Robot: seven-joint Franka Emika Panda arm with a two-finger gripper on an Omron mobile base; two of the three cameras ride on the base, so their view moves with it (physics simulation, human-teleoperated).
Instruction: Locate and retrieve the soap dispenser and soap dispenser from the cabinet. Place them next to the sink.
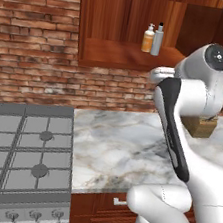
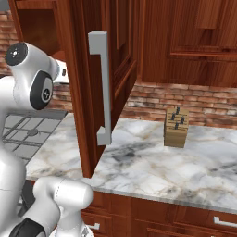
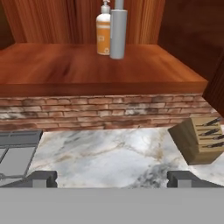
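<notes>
Nearest the hand camera, the gripper point(image 3: 112, 178) hangs over the marble counter point(image 3: 109, 153), jaws spread wide and holding nothing. At the left edge sits the grey stove point(image 3: 15, 153). Up on the cabinet point(image 3: 87, 70) shelf stands the orange soap dispenser point(image 3: 103, 33), and touching or just beside it on its right, the grey soap dispenser point(image 3: 118, 33). Far right, the knife block point(image 3: 197, 140) rests tilted on the counter.
</notes>
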